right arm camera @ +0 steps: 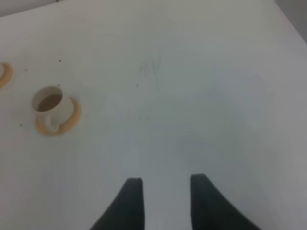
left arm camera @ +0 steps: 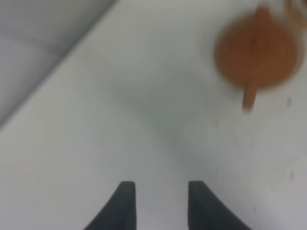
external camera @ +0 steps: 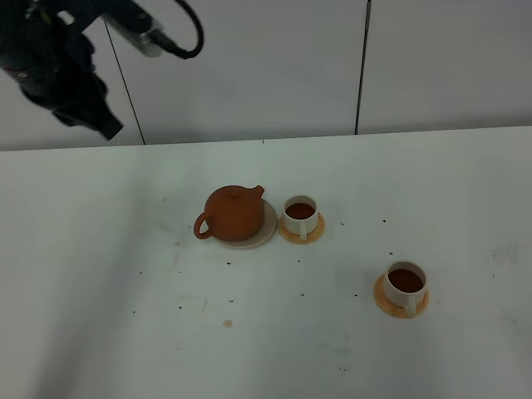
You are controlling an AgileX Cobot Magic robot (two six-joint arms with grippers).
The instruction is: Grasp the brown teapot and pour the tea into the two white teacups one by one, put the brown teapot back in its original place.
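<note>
The brown teapot (external camera: pixel 234 214) stands upright on the pale beige saucer (external camera: pixel 268 229), its spout towards the nearer white teacup (external camera: pixel 300 214). That cup sits on an orange coaster (external camera: pixel 316 231) and holds dark tea. The second white teacup (external camera: pixel 406 283), also with tea in it, stands on its own coaster at the front right. My left arm (external camera: pixel 79 91) hangs high at the back left, far from the teapot (left arm camera: pixel 256 55). The left gripper (left arm camera: pixel 158 184) is open and empty. The right gripper (right arm camera: pixel 165 181) is open and empty, with a teacup (right arm camera: pixel 49 103) off to one side.
The white table (external camera: pixel 125 316) carries scattered dark specks and a small brown stain (external camera: pixel 227 323). A grey wall with dark vertical seams (external camera: pixel 362 66) rises behind the table's far edge. The rim of the other coaster (right arm camera: pixel 4 74) shows in the right wrist view.
</note>
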